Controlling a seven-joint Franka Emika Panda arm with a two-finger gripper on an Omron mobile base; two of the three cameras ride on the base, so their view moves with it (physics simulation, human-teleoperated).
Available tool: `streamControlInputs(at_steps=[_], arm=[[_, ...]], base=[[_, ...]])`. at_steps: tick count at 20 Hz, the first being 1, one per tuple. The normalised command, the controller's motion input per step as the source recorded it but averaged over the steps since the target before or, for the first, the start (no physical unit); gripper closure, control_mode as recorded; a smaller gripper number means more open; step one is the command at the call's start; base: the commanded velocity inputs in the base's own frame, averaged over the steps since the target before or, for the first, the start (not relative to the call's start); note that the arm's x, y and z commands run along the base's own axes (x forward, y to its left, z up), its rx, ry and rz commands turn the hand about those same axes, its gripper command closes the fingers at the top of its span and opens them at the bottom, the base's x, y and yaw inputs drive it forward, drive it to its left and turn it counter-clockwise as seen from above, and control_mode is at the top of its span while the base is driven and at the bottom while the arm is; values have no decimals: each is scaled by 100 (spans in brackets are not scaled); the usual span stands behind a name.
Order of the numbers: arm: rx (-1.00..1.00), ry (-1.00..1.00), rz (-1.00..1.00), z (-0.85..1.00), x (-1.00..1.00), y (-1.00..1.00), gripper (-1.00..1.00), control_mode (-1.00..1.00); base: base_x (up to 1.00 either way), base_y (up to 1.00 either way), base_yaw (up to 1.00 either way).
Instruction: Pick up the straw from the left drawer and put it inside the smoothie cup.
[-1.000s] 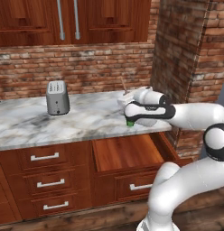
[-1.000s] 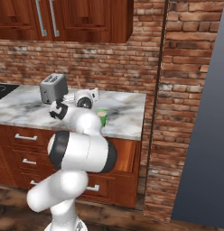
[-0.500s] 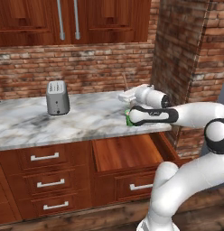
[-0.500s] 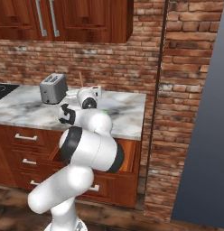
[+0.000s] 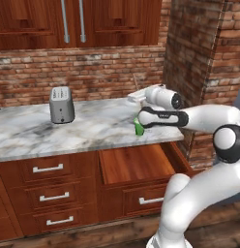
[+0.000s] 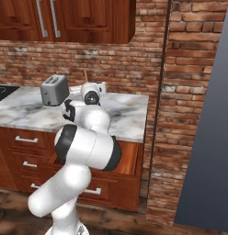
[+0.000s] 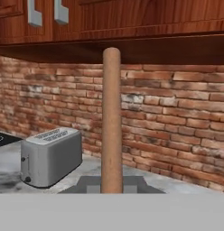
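The straw [image 7: 111, 122] is standing upright between the gripper's [image 5: 135, 97] fingers, rising as a tan stick straight up the middle of the hand view, its top end reaching up in front of the underside of the wall cabinets [image 7: 132, 18]. In the left base view it is showing as a thin pale line [image 5: 136, 82] poking up above the hand, in front of the brick wall [image 5: 102, 72]; in the right base view it is sticking up [image 6: 86, 75] just above the hand in the same way. The gripper is clenched on the straw, gripping it near its lower end, though the fingertips themselves are hard to make out.

The smoothie cup [image 5: 139, 127] is sitting on the marble counter [image 5: 93, 126] just beside the arm's forearm, partly covered by it, close to the counter's front edge and near its right end. The hand is hanging above and a little behind the cup, over the counter.

The right drawer [image 5: 134, 164] is standing pulled out below the counter edge, straight under the cup, its bare wood floor showing. To its left are narrower drawer fronts [image 5: 47, 169] with silver handles, all closed.

The toaster [image 5: 61, 104] is standing well apart to the left on the counter, near the brick wall, with a broad stretch of bare marble lying between it and the cup. To the right the counter is ending against a brick pillar [image 5: 199, 72], leaving little room on that side of the cup.
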Motion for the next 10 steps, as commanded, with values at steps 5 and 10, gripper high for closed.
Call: streamControlInputs(at_steps=[5, 10], arm=[[-12, 19, -13, 17, -4, 33, 100, -100], [-22, 37, -11, 27, -42, 55, 100, -100]], base=[[0, 0, 0], [0, 0, 0]])
